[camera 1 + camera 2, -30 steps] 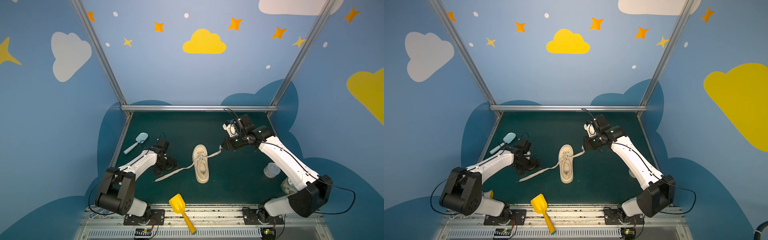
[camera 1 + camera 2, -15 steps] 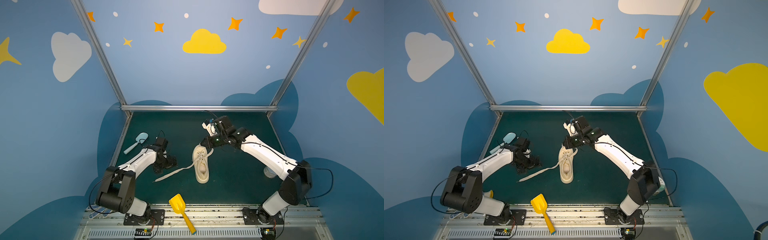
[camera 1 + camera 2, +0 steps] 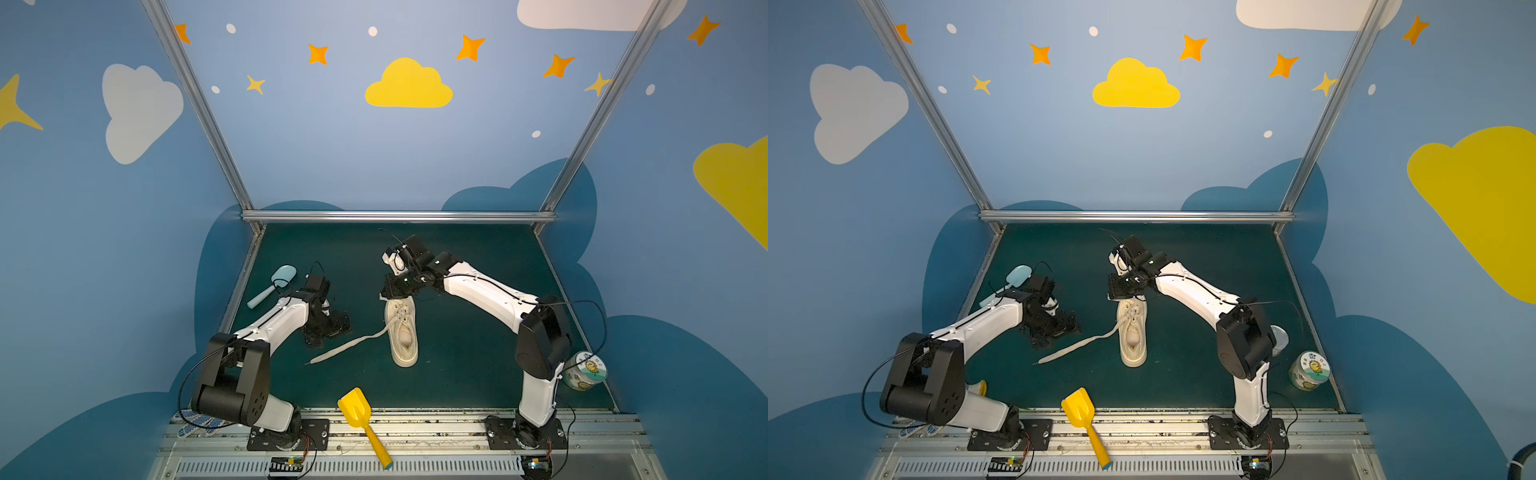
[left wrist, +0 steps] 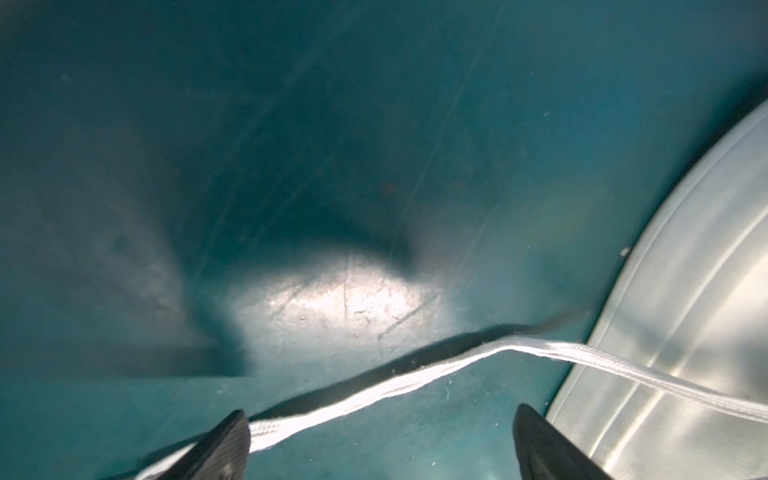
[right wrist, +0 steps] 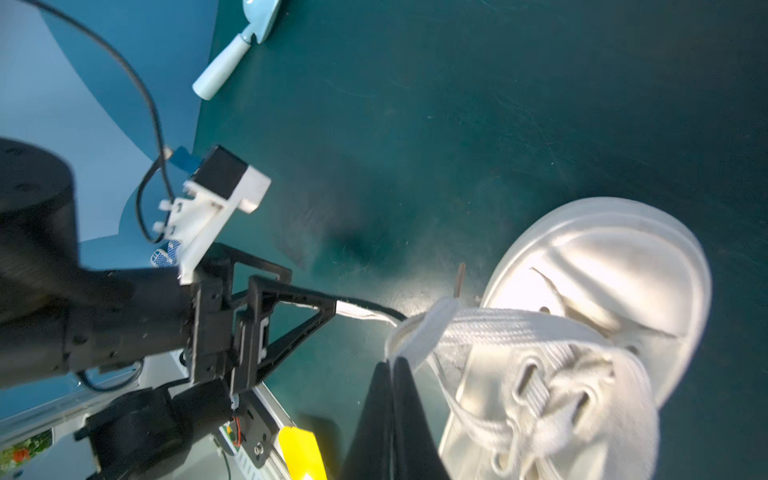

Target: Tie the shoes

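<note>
Along the bottom edge of a top view, a yellow toy shovel lies across the front rail. A dotted glove peeks out at lower left and a jar stands at lower right.

Above them, at the centre of the green mat, sits the cream sneaker — heel toward the bottom of the frame, toe pointing up it. A loose lace trails from its eyelets down and to the left, flat on the mat.

The left gripper hangs low beside that lace, jaws spread wide and empty. Its wrist view shows the lace running between the two fingertips; whether it brushes one cannot be told.

Higher in the frame, over the toe, the right gripper is clenched on the second lace, folded across the toe cap. Farthest back, at the mat's upper left, lies a pale blue scoop.

The laces look flat, limp and light, so they are likely to sag, twist and slide through smooth fingers unless pinched squarely across their width. The sneaker itself seems light enough to drag when a lace is pulled. The loose lace is probably best taken mid-length — with the fingers closing right down at the mat, since it lies flush there.
</note>
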{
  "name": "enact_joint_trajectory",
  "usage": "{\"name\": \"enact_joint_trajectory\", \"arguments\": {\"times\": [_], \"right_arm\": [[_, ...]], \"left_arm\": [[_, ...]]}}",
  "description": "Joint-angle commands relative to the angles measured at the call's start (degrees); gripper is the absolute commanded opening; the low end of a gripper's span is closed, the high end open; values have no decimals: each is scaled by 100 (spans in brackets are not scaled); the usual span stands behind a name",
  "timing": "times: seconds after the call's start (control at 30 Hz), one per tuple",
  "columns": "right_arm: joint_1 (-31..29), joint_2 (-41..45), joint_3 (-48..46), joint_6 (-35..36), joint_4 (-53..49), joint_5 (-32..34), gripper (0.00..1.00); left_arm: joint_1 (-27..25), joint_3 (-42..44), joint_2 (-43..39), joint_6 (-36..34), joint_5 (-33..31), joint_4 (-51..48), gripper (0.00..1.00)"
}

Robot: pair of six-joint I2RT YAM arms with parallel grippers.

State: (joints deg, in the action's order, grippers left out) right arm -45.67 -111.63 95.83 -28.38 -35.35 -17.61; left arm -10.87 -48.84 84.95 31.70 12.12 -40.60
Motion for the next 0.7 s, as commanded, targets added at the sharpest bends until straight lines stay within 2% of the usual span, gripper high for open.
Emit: {"name": "enact_joint_trajectory", "arguments": {"times": [0.0,0.27,0.67], "right_arm": [[-136,-351,395,-66,-310,-30,5],[-352,-1130,1222,18,-772,-170,6],[-450,-1893,1767,-27,-910,-196,9]], "left_arm": [[47,116,-184,-120,52,-78,98],[67,289,-292,-134,43,-99,97],[55,489,-413,-24,-101,-92,96]]}}
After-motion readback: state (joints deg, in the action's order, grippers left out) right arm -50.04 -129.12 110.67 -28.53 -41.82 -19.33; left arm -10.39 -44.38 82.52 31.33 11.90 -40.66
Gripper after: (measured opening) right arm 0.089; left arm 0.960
